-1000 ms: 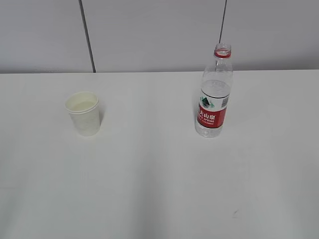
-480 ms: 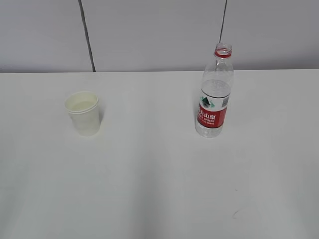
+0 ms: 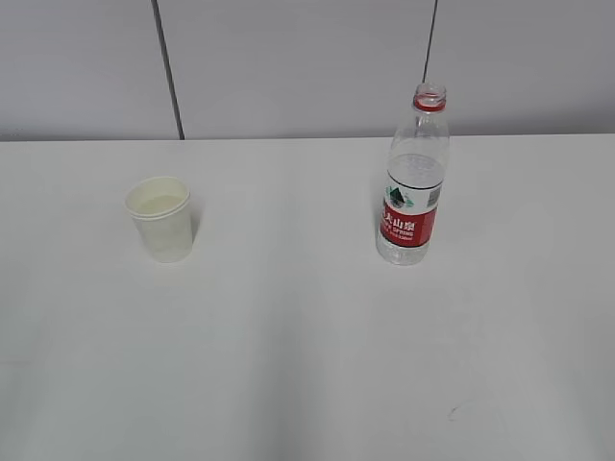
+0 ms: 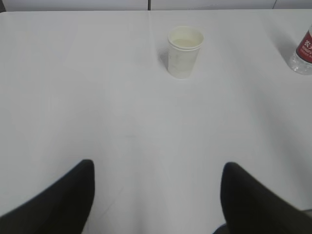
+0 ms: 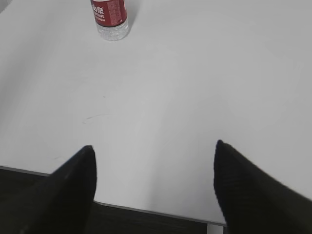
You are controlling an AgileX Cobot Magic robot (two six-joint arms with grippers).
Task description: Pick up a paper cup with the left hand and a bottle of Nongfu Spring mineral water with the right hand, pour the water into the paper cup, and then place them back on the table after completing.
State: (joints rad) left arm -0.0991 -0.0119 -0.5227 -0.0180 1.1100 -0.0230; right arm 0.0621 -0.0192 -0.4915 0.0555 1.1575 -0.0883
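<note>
A white paper cup (image 3: 160, 219) (image 4: 185, 51) stands upright on the left of the white table (image 3: 288, 327), with a pale liquid surface visible inside. To its right stands the uncapped Nongfu Spring bottle (image 3: 414, 182) (image 5: 110, 17), red-labelled and holding clear water. Neither arm appears in the exterior view. My left gripper (image 4: 157, 170) is open and empty, high over the table, well short of the cup. My right gripper (image 5: 153, 153) is open and empty above the table's near edge, far back from the bottle.
The table's near edge (image 5: 146, 208) runs under my right gripper, dark floor beyond it. A small dark scuff (image 3: 454, 413) marks the tabletop front right. A grey panelled wall (image 3: 307, 67) stands behind the table.
</note>
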